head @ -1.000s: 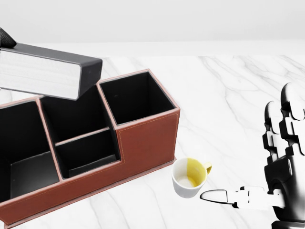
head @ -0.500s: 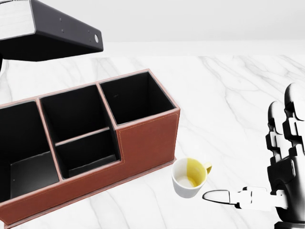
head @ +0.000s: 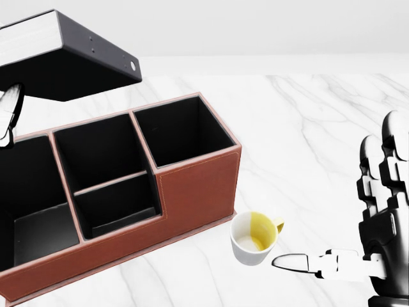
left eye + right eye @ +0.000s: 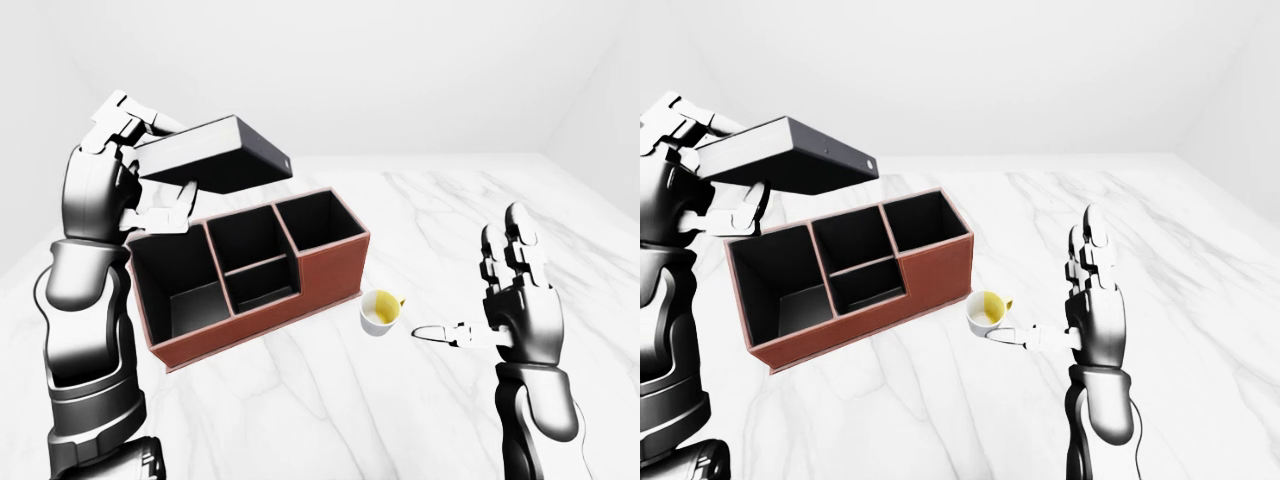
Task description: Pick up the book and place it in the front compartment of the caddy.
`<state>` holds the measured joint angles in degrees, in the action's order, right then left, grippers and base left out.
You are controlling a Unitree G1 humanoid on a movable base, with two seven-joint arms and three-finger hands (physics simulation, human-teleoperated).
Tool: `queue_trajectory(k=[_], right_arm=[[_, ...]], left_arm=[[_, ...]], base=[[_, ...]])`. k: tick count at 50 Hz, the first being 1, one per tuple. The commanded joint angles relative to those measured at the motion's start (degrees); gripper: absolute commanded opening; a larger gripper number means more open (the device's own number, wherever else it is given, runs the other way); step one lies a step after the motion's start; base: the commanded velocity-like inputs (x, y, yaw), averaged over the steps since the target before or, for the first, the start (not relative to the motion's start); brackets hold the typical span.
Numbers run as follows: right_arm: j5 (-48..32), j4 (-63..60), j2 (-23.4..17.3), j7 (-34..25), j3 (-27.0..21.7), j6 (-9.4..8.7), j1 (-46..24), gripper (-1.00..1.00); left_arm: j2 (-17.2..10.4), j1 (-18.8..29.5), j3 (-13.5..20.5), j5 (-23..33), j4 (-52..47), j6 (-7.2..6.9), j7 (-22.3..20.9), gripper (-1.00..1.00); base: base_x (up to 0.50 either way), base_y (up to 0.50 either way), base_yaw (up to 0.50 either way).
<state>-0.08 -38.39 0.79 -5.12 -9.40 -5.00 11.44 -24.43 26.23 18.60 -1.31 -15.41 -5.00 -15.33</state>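
Observation:
The book (image 4: 215, 157) is dark grey with white page edges. My left hand (image 4: 142, 172) is shut on its left end, fingers (image 4: 118, 118) on top and thumb below. It holds the book tilted in the air above the left and middle compartments of the caddy (image 4: 325, 272). The caddy is brown with black insides and several open compartments, and stands on the marble table (image 4: 420, 230). The head view shows the book (image 3: 70, 61) at the top left, above the caddy (image 3: 198, 188). My right hand (image 4: 470, 285) is open and empty, right of the caddy.
A white cup (image 3: 254, 238) with a yellow inside stands on the table just right of the caddy's lower right corner, close to my right thumb (image 3: 291, 262). White walls bound the scene.
My left hand has lifted the book higher and tipped it, so its dark underside now faces the head view. My left thumb has come into that view's left edge. The right hand barely moved.

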Motion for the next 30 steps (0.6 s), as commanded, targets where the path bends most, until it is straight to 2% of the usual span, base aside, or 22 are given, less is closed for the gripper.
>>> queue_trajectory(k=[1,24,25,30], right_arm=[[0.1,0.8,0.1,-0.1,-0.2,0.00,0.2,0.99],[0.1,0.4,0.2,-0.2,0.0,0.00,0.7,0.99],[0.1,0.0,0.2,-0.3,-0.1,0.00,1.1,0.98],[0.0,0.3,0.4,-0.3,0.1,0.00,1.2,0.99]], left_arm=[[1.2,-0.1,-0.4,0.3,0.2,0.00,1.9,-0.94],[1.0,-1.5,0.8,1.7,1.4,0.00,1.7,-0.94],[1.1,-3.7,1.5,2.5,1.8,0.00,2.2,-0.94],[1.0,-3.8,1.9,2.6,2.4,0.00,2.0,-0.94]], base=[[0.00,0.00,0.00],[0.00,0.00,0.00],[0.00,0.00,0.00],[0.00,0.00,0.00]])
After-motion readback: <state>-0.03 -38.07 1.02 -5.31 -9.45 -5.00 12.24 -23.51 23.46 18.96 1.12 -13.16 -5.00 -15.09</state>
